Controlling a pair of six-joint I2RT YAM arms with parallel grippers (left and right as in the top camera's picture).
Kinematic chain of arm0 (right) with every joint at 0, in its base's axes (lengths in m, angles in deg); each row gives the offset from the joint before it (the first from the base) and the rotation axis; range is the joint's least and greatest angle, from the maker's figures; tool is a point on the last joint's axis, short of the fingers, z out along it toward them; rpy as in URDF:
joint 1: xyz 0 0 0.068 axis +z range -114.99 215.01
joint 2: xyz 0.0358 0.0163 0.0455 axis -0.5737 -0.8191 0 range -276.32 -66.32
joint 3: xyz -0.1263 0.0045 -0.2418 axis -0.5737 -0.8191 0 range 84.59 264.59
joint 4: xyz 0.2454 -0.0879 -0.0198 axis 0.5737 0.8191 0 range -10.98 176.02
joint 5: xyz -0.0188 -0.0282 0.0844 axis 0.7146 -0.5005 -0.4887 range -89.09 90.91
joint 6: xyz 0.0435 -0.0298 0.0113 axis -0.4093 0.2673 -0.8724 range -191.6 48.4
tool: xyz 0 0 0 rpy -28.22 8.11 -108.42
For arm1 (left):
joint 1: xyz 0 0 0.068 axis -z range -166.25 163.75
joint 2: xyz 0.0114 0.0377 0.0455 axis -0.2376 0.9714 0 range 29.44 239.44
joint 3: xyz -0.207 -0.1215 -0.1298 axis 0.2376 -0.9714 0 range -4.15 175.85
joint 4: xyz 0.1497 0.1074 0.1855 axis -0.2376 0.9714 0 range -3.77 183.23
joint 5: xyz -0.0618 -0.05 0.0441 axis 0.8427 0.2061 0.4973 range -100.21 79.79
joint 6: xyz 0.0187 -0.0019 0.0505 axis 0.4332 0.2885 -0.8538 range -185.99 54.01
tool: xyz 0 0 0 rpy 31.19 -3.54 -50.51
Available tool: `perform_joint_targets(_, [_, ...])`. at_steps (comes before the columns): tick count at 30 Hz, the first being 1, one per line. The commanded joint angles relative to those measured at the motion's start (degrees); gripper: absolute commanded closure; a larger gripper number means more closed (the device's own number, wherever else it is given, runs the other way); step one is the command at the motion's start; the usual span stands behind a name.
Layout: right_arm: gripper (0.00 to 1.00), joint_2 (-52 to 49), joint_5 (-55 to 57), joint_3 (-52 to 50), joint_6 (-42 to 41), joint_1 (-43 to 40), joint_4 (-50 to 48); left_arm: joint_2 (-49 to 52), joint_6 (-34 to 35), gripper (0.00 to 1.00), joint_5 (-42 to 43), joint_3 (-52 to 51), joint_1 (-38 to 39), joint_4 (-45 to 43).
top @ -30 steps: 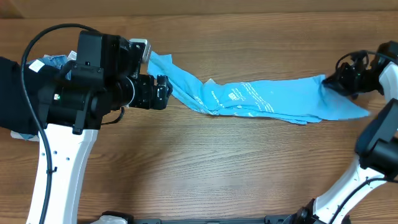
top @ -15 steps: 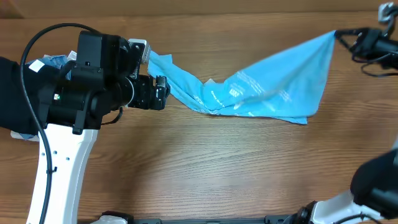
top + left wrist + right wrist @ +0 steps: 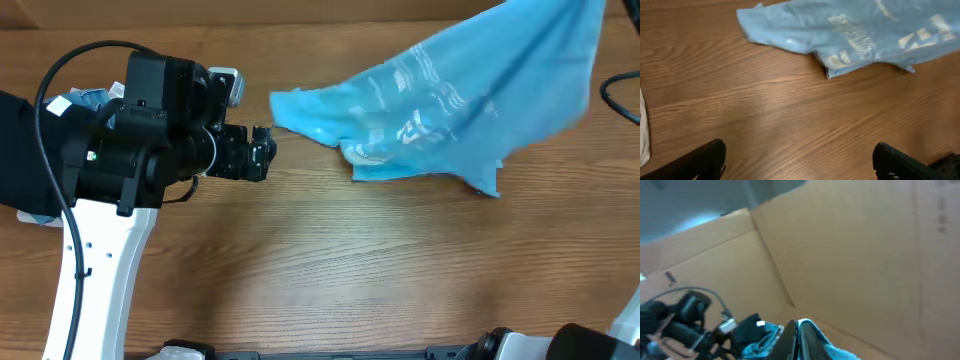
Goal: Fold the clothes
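Though crumpled, light-blue T-shirt (image 3: 450, 100), white-printed

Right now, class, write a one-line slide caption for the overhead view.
T-shirt raised at its right end, left end on the table; open left gripper beside it.

A robotics lab bench: wood-grain table (image 3: 300, 270), cardboard sheets (image 3: 855, 255) behind, a mounted robot arm (image 3: 95, 260)

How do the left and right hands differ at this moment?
The left hand is open and empty above the brown wooden table; the right hand is shut on the light-blue cotton T-shirt. The left sits well above the tabletop; the right holds its shirt end raised. Both are dark two-finger hands.
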Motion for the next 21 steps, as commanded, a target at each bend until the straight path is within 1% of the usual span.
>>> perform_joint_targets(1, [0.96, 0.46, -0.42, 0.66, -16.20, -0.24, -4.52, -0.63, -1.03, 0.04, 1.57, 1.07, -0.20, -0.20])
perform_joint_targets(3, [0.96, 0.46, -0.37, 0.66, -20.55, 0.52, -7.98, -0.63, -1.03, 0.04, 1.55, 1.07, -0.20, -0.24])
perform_joint_targets(5, [0.96, 0.46, -0.28, 0.66, -26.14, 1.92, -14.34, -0.63, -1.05, 0.04, 1.53, 1.07, -0.20, -0.24])
perform_joint_targets(6, [0.96, 0.46, 0.44, 0.66, -32.44, 3.32, -20.81, -0.66, -1.05, 0.05, 1.49, 1.07, -0.22, -0.28])
perform_joint_targets(7, [0.96, 0.46, 1.22, 0.66, -36.68, 4.44, -25.20, -0.66, -1.05, 0.07, 1.46, 1.20, -0.22, -0.55])
perform_joint_targets(10, [0.96, 0.46, 3.74, 0.68, -48.30, 8.70, -38.12, -0.68, -1.01, 0.05, 0.87, 3.17, -0.28, -1.42])
perform_joint_targets(11, [0.96, 0.46, 4.28, 0.68, -50.53, 10.27, -41.03, -0.68, -0.98, 0.05, 0.37, 4.42, -0.28, -1.55])
perform_joint_targets(14, [0.96, 0.46, 5.77, 0.68, -53.05, 17.31, -43.04, -0.68, -0.90, 0.00, -3.21, 10.21, -0.31, -1.51])
perform_joint_targets(16, [0.96, 0.46, 7.13, 0.66, -52.96, 22.40, -43.06, -0.68, -1.55, 0.00, -4.61, 13.62, -0.31, -1.51])
perform_joint_targets(19, [0.96, 0.46, 9.60, 0.68, -49.94, 30.82, -43.06, -0.68, -1.53, 0.00, -6.71, 17.03, -0.31, -1.46])
perform_joint_targets(21, [0.96, 0.46, 10.38, 0.68, -49.51, 34.51, -43.08, -0.68, -1.53, 0.00, -6.73, 18.03, -0.31, -1.46])
